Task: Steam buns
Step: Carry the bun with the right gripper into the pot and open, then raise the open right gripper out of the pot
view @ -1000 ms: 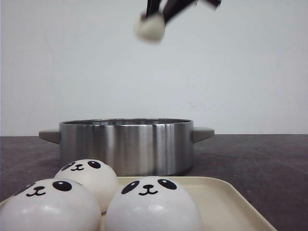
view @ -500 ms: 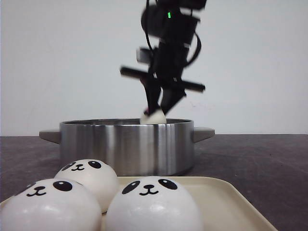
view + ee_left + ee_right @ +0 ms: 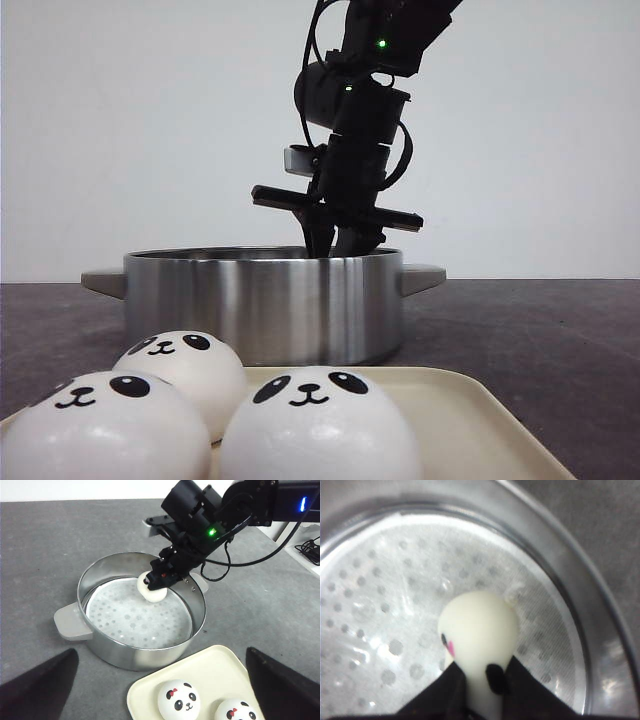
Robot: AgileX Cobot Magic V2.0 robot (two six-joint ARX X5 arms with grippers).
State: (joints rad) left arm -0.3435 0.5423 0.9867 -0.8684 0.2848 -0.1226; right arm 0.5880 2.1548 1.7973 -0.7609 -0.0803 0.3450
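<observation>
A white panda bun was pinched between the closed fingers of the right gripper, hanging inside the steel pot just above its perforated white liner, near the pot's far rim. Three more buns sat on the cream tray in front of the pot, crowded toward the tray's left side. The pot stood on the dark grey table. Only the dark finger edges of the left gripper showed, spread wide apart and holding nothing.
</observation>
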